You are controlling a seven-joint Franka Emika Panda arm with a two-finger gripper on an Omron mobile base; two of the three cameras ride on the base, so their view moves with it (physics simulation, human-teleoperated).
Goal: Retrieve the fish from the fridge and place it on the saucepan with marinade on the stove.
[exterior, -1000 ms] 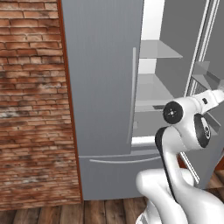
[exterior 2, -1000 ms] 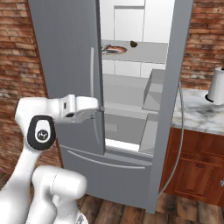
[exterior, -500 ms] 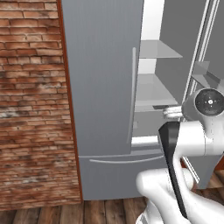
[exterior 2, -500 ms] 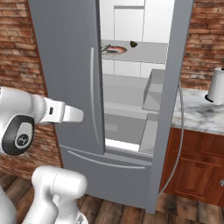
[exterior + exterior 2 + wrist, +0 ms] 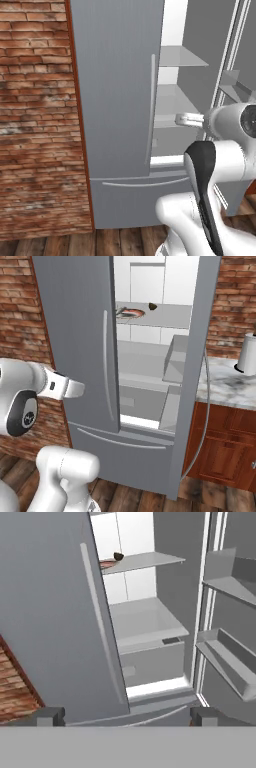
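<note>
With its jaws spread wide and empty, the gripper (image 5: 127,716) faces the open fridge (image 5: 150,619), the fish (image 5: 125,312) lying well above and ahead on the upper shelf (image 5: 142,561).

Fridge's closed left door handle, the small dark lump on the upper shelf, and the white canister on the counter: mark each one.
Left door handle (image 5: 105,356), right base view: middle of the long vertical bar.
Small dark lump (image 5: 152,305), right base view: its centre, on the upper shelf.
White canister (image 5: 247,353), right base view: middle of its side.
</note>
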